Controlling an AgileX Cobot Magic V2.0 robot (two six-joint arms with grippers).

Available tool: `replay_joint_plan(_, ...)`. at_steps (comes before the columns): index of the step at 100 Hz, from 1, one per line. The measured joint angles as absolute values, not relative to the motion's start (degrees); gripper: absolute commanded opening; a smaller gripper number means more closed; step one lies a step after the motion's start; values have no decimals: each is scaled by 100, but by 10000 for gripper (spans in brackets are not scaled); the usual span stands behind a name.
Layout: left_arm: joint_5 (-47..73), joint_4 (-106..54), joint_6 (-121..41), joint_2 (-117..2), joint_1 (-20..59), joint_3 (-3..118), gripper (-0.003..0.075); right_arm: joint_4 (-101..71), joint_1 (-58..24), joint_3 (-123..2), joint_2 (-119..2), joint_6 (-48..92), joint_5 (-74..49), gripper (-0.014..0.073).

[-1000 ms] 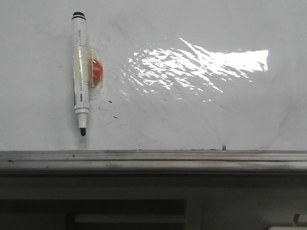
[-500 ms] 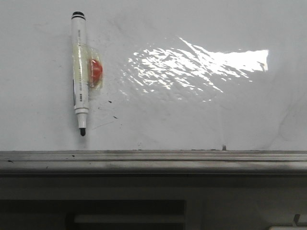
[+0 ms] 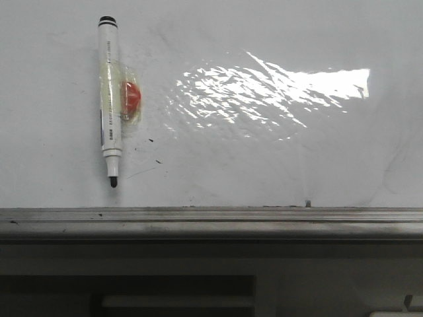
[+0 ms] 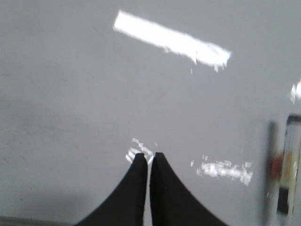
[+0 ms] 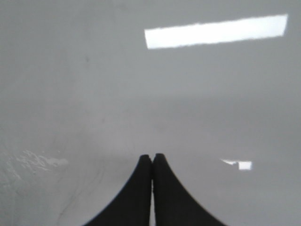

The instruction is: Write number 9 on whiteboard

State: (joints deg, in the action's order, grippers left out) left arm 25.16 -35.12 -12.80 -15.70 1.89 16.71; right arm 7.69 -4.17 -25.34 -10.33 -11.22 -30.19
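A marker (image 3: 110,99) (uncapped) is seen at upper left on the whiteboard (image 3: 277,158); the left gripper (image 4: 146,155) and right gripper (image 5: 152,156) are pressed together.

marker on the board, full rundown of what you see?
The marker has a white barrel with a black end band at the top, dark print along its lower half and an uncapped black tip pointing down toward the grey rail. It lies flat on the whiteboard, nearly vertical, at the left side. A clear, yellowish wrap around its middle holds a red-orange blob against its right side. Neither gripper touches it. In the left wrist view it shows blurred at the edge.
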Motion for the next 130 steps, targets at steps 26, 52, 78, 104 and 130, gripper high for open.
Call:
replay_joint_plan(26, 3258, -4518, -3358, -3111, 720, 2550, 358, 751, -417, -3057, -1906, -1031, -3364, 134)
replay_joint_plan(52, 3281, -6349, -4576, -4585, 1799, 2677, 386, 405, -619, -3183, -2152, -700, -3510, 400)
replay_joint_plan(78, 2107, -6939, -4861, -5908, 3044, 2677, 386, 369, -761, -3196, -2152, -676, -3533, 400)
replay_joint_plan(104, 1612, -7151, -4873, -6517, 3801, 3075, 386, 356, -761, -3196, -2152, -676, -3533, 400)
replay_joint_plan(130, 1498, -7286, -4888, -6846, 3879, 3301, 130, 300, -761, -3196, -2152, -676, -3533, 400)
